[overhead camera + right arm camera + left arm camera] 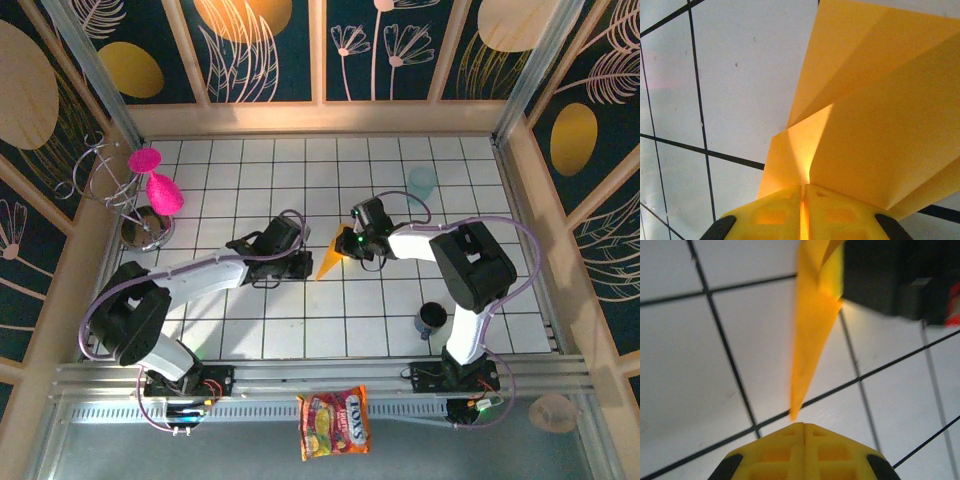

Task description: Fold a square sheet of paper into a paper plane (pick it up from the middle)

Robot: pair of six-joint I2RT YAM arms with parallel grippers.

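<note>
Plane [875, 115] in R jaws (wrist cam)

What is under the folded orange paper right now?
White tiled table with dark grid lines lies under the paper plane; the patch directly beneath it is covered.

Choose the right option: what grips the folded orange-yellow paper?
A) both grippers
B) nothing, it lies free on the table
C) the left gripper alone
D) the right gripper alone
D: in the right wrist view the folded paper is pinched between the shut fingers of the right gripper, while the left gripper is shut on nothing, with the paper's tip just ahead of it.
</note>
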